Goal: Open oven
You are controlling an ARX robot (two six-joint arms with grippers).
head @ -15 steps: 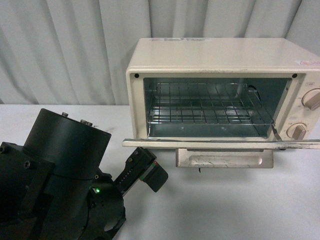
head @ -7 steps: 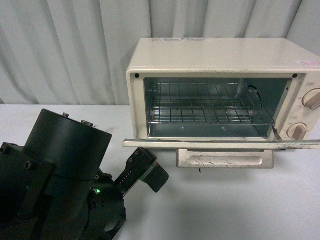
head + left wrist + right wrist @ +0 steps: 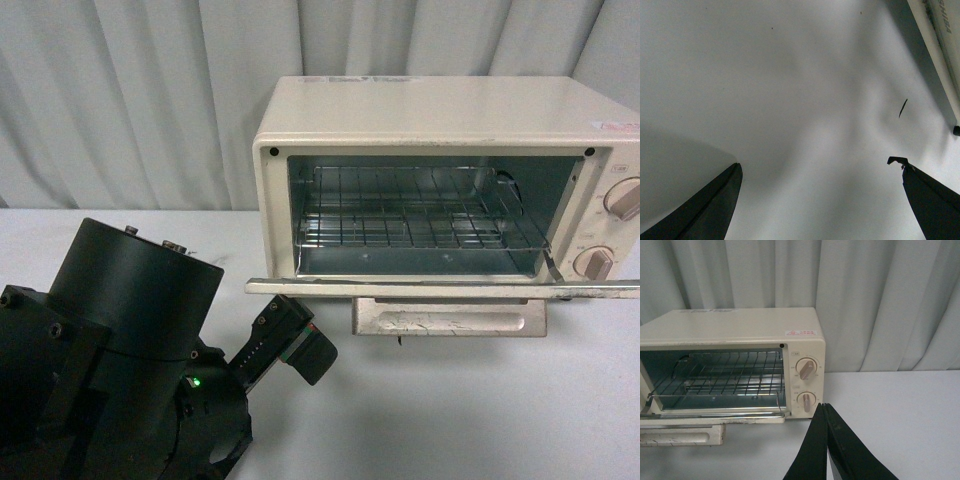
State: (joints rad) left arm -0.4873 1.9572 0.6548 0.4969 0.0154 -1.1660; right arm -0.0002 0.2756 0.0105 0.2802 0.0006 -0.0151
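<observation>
The cream oven (image 3: 440,110) stands at the right of the table, and its door (image 3: 440,288) hangs down flat and open. The tan handle (image 3: 450,320) shows under the door's front edge. Inside sits the wire rack (image 3: 420,215), with two beige knobs (image 3: 622,197) on the right panel. My left gripper (image 3: 816,162) is open, fingers wide apart over bare table, beside the oven's edge (image 3: 940,45). My right gripper (image 3: 823,405) is shut on nothing, in front of the oven (image 3: 740,325) near its lower knob (image 3: 806,401).
The left arm's bulky black body (image 3: 130,350) fills the lower left of the front view, just left of the lowered door. The white table (image 3: 450,410) runs under everything. A pale pleated curtain (image 3: 130,100) hangs close behind the oven.
</observation>
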